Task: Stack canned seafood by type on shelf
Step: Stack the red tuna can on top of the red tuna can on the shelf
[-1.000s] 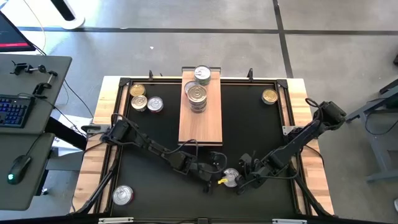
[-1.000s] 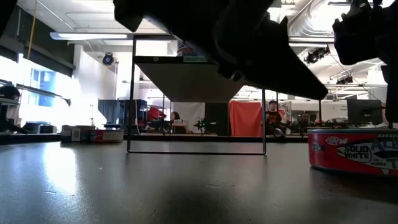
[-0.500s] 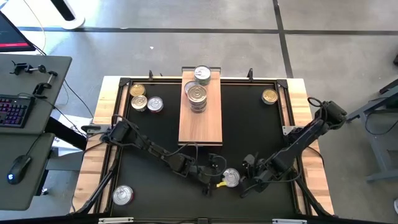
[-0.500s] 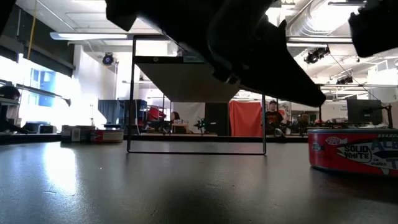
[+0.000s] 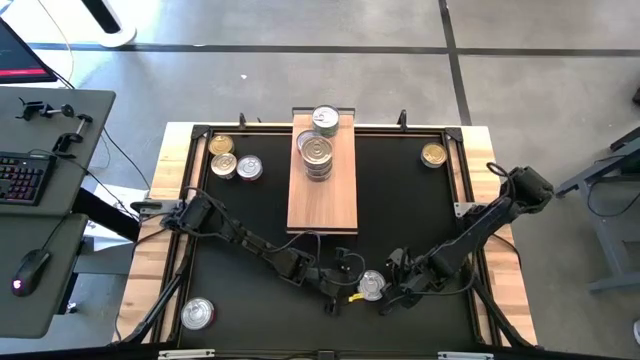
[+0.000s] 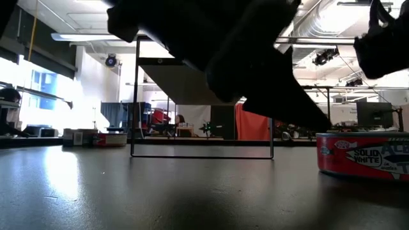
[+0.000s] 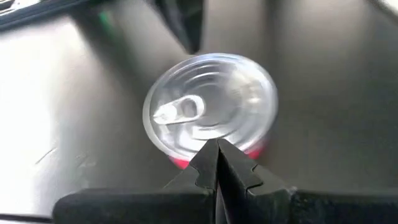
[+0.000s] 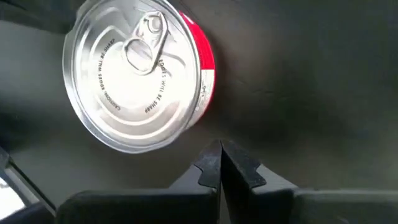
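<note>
Since a second ago we log one change: the right gripper (image 5: 392, 291) has eased slightly back from the silver tin (image 5: 371, 285) at the near middle of the black mat (image 5: 400, 200), while the tin itself lies where it lay.

Item, silver tin: round, flat, pull-tab lid up, red side label; seen also in the left wrist view (image 7: 210, 106), the right wrist view (image 8: 140, 78) and, at table height, the low view (image 6: 364, 155). It rests on the mat, between the two grippers, gripped by neither.

Item, left gripper (image 5: 343, 289): just beside the tin on its left; jaws pressed together, tips (image 7: 217, 163) just short of the tin's rim; we cannot tell if they touch it.

Item, right gripper: just beside the tin on its right; jaws pressed together, holding nothing, tips (image 8: 220, 163) apart from the tin.

Item, shelf (image 5: 322, 205): light-wood plank raised above the far middle of the mat on a thin dark frame. On its far end we count a stack of tins (image 5: 316, 157) and one silver tin behind it (image 5: 325, 118).

Item, loose tins: two gold-lidded ones (image 5: 221, 147) and a silver one (image 5: 248, 168) at the far left of the mat; one gold (image 5: 433, 155) at the far right; one silver (image 5: 197, 315) at the near left corner.

Item, surroundings: a desk with keyboard (image 5: 22, 178) and mouse (image 5: 31, 268), left of the table.
</note>
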